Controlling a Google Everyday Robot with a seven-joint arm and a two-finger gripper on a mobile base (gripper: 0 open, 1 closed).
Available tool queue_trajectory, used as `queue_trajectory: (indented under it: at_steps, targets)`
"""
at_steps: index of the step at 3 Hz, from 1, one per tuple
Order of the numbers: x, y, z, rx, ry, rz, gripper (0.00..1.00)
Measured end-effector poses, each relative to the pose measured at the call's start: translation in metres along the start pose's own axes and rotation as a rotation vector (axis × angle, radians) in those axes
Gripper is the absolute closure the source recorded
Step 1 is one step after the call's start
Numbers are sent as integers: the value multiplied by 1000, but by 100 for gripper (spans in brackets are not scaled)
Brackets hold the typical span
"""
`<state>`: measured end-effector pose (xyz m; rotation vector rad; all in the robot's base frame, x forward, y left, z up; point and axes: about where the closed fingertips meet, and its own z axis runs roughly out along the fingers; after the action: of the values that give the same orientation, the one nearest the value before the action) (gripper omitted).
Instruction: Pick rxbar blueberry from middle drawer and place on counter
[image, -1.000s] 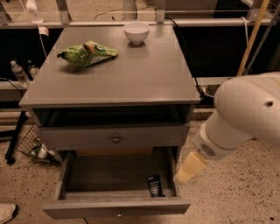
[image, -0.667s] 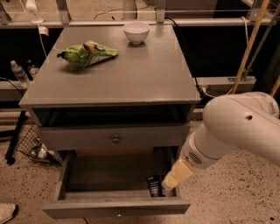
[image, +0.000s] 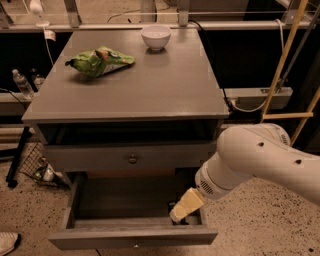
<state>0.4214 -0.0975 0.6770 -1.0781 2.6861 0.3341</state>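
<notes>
Your gripper (image: 183, 207) is down in the front-right corner of the open middle drawer (image: 125, 236); the bar is partly visible, prob. under its tip, and you can't tell if the gripper is spread or pinching anything. Risk: if the bar sits tight vs. the front wall, a grab may slip off, and the lift-out could clip the knobbed drawer (image: 100, 159) overhead. On the counter (image: 165, 95) a green bag (image: 99, 60) and bowl (image: 155, 36) sit toward the back, so aim nearer the front edge.

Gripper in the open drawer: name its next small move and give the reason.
Probably ease straight down a little. The gripper hangs in the front right corner of the middle drawer. The rxbar blueberry is partly in sight, likely beneath it, and the counter holds only a green bag and a white bowl.
</notes>
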Motion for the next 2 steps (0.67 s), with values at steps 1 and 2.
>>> queue_trajectory:
  at_steps: [1, 2]
  targets:
    - [-8, 3, 26, -22, -21, 4, 0]
    - [-19, 5, 67, -53, -26, 11, 0]
